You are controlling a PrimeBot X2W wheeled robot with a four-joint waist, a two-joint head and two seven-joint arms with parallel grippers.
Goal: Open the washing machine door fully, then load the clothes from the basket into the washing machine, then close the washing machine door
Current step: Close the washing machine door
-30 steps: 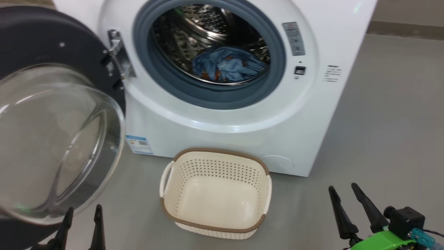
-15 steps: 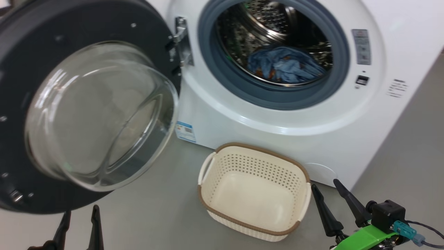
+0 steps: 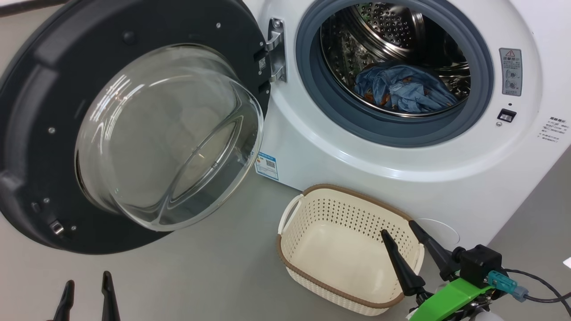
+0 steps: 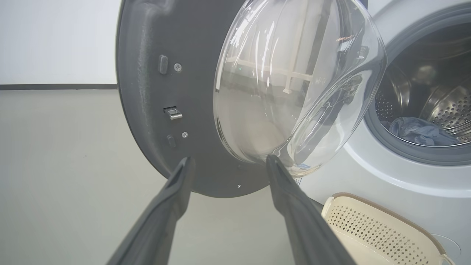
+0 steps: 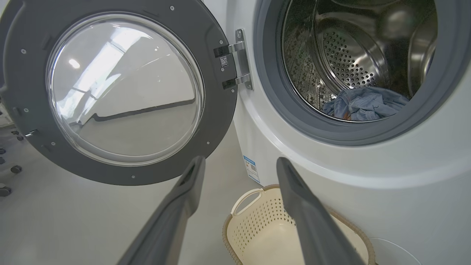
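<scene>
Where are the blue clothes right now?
The clothes lie heaped at the bottom of the drum of the washing machine, upper right in the head view. The empty basket stands on the floor just below.

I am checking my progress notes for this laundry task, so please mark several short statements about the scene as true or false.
1. The basket holds the clothes. False: the basket is empty; the clothes lie inside the washing machine.
2. The washing machine door stands open. True.
3. The right gripper is shut on the basket's rim. False: its jaws are open and hold nothing.
4. The left gripper is open and empty. True.
</scene>
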